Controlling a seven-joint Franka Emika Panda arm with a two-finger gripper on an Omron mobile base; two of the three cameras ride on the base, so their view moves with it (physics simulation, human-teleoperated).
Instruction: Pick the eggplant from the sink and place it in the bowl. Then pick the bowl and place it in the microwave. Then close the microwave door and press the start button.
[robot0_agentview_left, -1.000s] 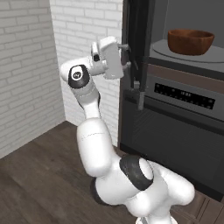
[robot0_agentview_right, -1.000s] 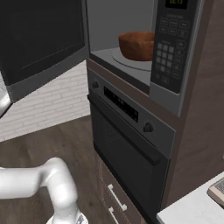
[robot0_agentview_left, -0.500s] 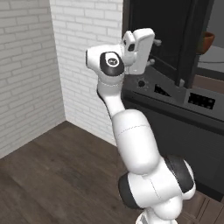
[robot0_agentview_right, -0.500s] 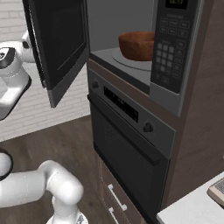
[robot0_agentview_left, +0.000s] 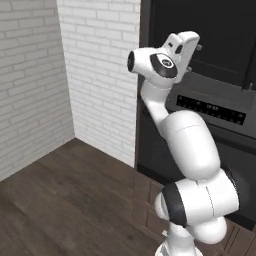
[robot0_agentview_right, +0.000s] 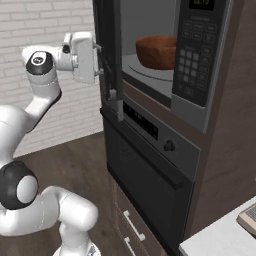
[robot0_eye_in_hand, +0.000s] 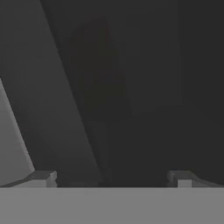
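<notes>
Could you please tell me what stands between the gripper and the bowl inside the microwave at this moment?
The microwave door, nearly edge-on in the right base view, stands between them: the open gripper is against its outer face, and the bowl sits on the turntable behind it.

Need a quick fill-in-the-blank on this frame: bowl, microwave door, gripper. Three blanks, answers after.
1. The bowl sits inside the ____, on its round turntable plate.
2. The microwave door is only partly closed, so the bowl shows past its edge in the ____ base view.
3. The gripper is at the outer face of the door with its jaws ____.

Missing words: microwave; right; open
</notes>
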